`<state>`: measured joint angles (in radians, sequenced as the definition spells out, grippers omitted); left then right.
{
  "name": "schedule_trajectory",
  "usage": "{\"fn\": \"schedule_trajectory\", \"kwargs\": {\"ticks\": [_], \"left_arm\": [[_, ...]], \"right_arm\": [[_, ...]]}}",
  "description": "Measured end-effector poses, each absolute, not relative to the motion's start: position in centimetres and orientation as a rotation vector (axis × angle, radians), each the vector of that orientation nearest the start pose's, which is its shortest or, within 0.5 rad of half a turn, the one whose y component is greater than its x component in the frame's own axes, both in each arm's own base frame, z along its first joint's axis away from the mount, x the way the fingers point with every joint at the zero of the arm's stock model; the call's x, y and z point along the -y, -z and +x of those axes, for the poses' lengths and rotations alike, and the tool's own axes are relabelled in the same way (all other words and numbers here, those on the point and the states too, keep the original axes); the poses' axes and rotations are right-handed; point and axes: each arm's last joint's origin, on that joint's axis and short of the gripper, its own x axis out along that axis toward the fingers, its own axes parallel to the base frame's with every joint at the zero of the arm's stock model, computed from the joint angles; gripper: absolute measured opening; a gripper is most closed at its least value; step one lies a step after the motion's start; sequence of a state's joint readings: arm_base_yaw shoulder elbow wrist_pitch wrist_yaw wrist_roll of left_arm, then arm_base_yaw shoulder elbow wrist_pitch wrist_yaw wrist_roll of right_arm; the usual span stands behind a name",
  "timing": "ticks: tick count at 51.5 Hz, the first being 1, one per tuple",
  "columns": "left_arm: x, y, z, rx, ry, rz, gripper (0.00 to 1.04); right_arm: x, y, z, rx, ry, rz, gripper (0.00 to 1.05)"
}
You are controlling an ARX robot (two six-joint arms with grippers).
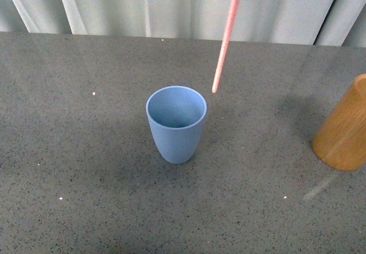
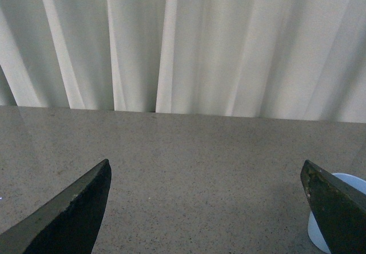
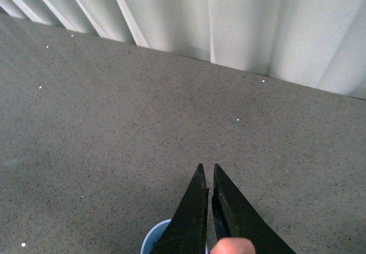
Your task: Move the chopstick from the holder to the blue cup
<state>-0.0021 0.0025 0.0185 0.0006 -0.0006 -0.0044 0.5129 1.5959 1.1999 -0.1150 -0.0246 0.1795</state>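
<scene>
Front view: the blue cup (image 1: pixel 176 122) stands upright and empty near the middle of the grey speckled surface (image 1: pixel 74 168). The pink chopstick (image 1: pixel 226 36) hangs in the air, entering from the top of the picture and slanting slightly. Its lower tip shows just beside the cup's rim, on the side toward the right edge of the surface, and outside the cup. The wooden holder (image 1: pixel 343 128) stands at the right edge of the surface, well apart from the cup and partly cut off by the picture. A pale pleated curtain (image 1: pixel 171 8) runs along the far edge. Neither arm appears in this view.

Left wrist view: the left gripper (image 2: pixel 206 171) has its dark fingers (image 2: pixel 74 214) wide apart, with nothing between them. Part of the blue cup (image 2: pixel 316 235) shows beside one finger.

Right wrist view: the right gripper (image 3: pixel 208 167) has its fingers (image 3: pixel 191 219) drawn almost together, clamped on the chopstick (image 3: pixel 231 246), of which only a pink end shows between them. The rim of the blue cup (image 3: pixel 153 237) lies below the fingers.
</scene>
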Motion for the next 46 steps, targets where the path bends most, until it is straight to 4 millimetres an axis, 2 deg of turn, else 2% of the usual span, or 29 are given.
{"fn": "schedule_trajectory", "kwargs": {"ticks": [6,16,24,41,43,46], "left_arm": [[0.0,-17.0,9.7,0.017,0.002,-0.004,0.98],[0.0,-17.0,9.7,0.017,0.002,-0.004,0.98],[0.0,-17.0,9.7,0.017,0.002,-0.004,0.98],[0.0,-17.0,9.7,0.017,0.002,-0.004,0.98],[0.0,-17.0,9.7,0.017,0.002,-0.004,0.98],[0.0,-17.0,9.7,0.017,0.002,-0.004,0.98]], "right_arm": [[-19.6,-27.5,32.2,-0.549,-0.512,0.027,0.01],[-21.1,-26.4,33.1,-0.550,-0.537,0.014,0.01],[-22.4,-24.4,33.7,-0.576,-0.552,-0.001,0.01],[-22.8,-22.1,32.8,-0.623,-0.563,-0.013,0.01],[-22.8,-21.9,32.7,-0.627,-0.564,-0.015,0.03],[-22.9,-21.5,32.4,-0.639,-0.562,-0.012,0.14]]}}
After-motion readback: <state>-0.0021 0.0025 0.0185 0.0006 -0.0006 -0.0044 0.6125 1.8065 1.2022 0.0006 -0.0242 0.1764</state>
